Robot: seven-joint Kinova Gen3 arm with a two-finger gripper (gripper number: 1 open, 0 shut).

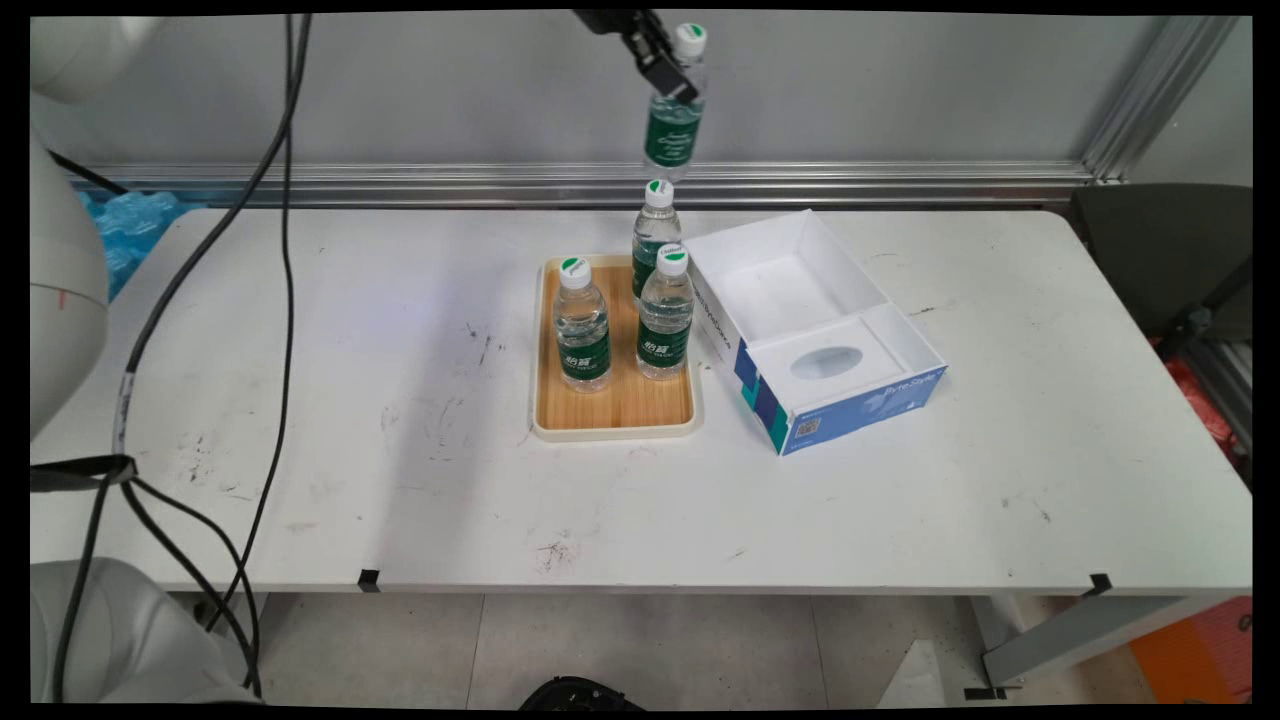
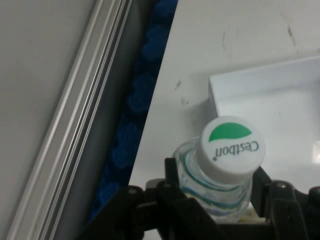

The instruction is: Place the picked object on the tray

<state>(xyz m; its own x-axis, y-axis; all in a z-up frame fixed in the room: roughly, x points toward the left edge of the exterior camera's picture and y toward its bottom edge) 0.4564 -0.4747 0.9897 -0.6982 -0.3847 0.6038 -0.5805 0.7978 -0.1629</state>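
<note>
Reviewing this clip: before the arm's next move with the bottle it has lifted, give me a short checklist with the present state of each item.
1. End effector shut on the held bottle: ok, clamped near the neck in both views.
2. Held bottle's cap on: ok.
3. Held bottle hangs straight: not ok, it tilts slightly in the main view.
4. Three bottles upright on the tray: ok for the left bottle and front bottle; the back bottle is upright, but its base is hidden.
5. Open box has a free compartment: ok, the far section looks bare.
6. Cables clear of the bottles: ok, they hang well left.
</note>
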